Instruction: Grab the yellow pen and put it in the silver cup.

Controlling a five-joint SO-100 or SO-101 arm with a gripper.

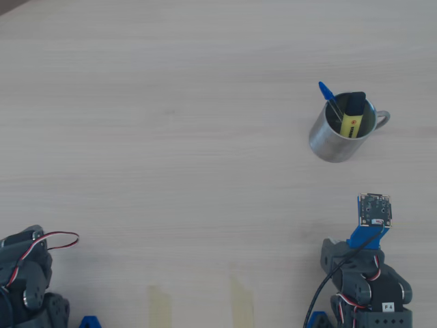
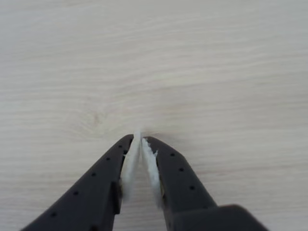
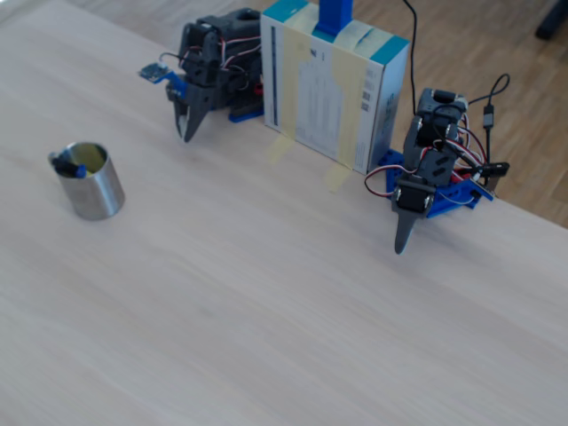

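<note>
The arm [image 3: 217, 62] is folded back near the far edge of the tabletop in the fixed view, its gripper [image 3: 188, 135] pointing down just above the wood. In the wrist view the gripper [image 2: 140, 139] has its jaws closed together, holding nothing, white pads [image 2: 130, 163] meeting at the tips.

Brushed shiny metal silver cup [image 1: 332, 140] on a matt pale woodgrain table [image 1: 171, 137]; matt black plastic jaws with white padding.
</note>
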